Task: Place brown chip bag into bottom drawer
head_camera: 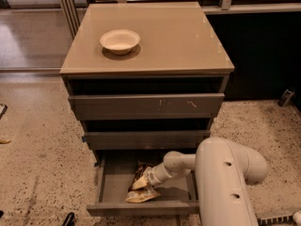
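Note:
The bottom drawer [113,180] is pulled out from the grey-brown cabinet, its tray open to view. The brown chip bag [139,188] lies inside it, dark brown with a pale-yellow panel, near the drawer's front wall. My gripper [146,179] reaches down into the drawer from the right and sits right on the bag's upper part. The white arm [225,182] fills the lower right and hides the drawer's right end.
A white round bowl [120,40] stands on the cabinet top [178,36]. The scratched top drawer [146,106] and the middle drawer [146,139] are pushed in above. Speckled floor surrounds the cabinet; a dark wall stands at the back right.

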`<state>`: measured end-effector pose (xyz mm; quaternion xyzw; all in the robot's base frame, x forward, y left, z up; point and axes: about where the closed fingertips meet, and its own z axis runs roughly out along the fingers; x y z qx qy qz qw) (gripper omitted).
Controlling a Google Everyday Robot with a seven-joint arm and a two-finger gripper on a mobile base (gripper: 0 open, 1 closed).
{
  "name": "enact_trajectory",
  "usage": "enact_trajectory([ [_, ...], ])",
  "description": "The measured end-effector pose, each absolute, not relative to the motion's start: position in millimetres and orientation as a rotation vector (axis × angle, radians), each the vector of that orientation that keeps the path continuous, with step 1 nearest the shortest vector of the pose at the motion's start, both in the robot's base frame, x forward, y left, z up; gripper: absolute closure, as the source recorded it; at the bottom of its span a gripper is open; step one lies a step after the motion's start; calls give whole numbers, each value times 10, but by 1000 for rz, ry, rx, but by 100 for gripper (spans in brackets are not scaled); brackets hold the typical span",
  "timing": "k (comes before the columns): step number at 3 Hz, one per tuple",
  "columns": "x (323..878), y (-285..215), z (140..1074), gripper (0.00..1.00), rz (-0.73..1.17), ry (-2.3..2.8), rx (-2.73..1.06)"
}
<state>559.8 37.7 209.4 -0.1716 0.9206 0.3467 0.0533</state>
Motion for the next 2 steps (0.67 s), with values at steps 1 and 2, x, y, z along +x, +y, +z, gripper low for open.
enact_trajectory([
  [1, 5598, 377, 2094, 0, 1054, 2798, -522],
  [2, 5598, 377, 2094, 0, 1054, 2798, -522],
])
